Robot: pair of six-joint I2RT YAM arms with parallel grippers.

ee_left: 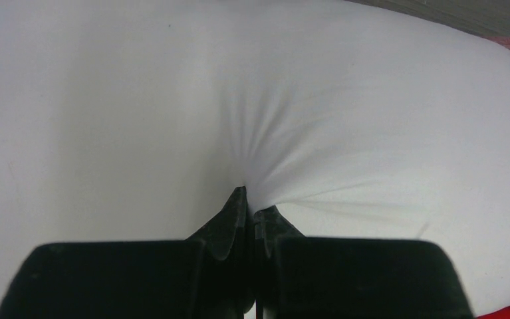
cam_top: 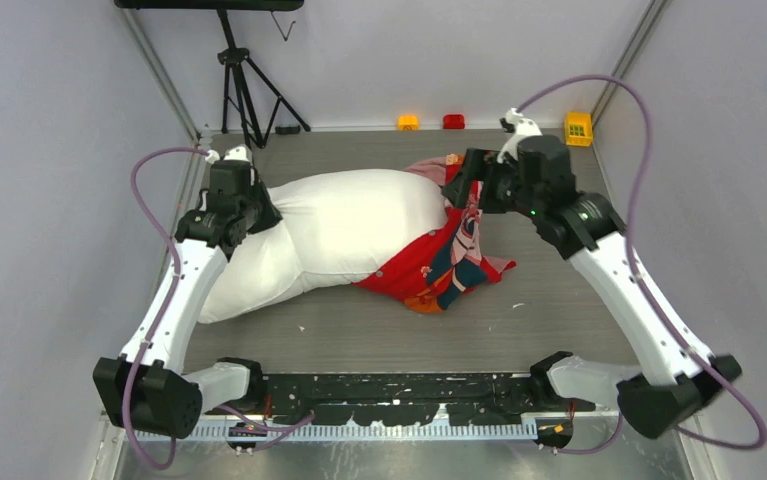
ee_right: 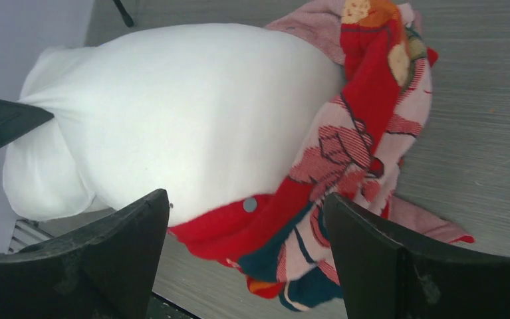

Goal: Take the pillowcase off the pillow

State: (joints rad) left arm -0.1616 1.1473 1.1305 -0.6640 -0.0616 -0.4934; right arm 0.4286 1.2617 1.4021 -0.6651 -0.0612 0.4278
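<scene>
The white pillow (cam_top: 339,235) lies across the table, most of it bare. The red printed pillowcase (cam_top: 444,260) is bunched over its right end, with pink reverse showing at the back. My left gripper (cam_top: 259,215) is at the pillow's left end; in the left wrist view the left gripper (ee_left: 252,203) is shut on a pinch of the pillow (ee_left: 305,100), with creases fanning out from the tips. My right gripper (cam_top: 464,180) hovers above the pillowcase's far edge. In the right wrist view the right gripper (ee_right: 245,195) is open and holds nothing, with the pillowcase (ee_right: 365,119) and pillow (ee_right: 185,113) below it.
A black tripod (cam_top: 244,90) stands at the back left. Small orange (cam_top: 408,122), red (cam_top: 454,121) and yellow (cam_top: 578,128) blocks sit along the back wall. Grey walls close in on both sides. A black strip (cam_top: 399,385) runs along the near edge.
</scene>
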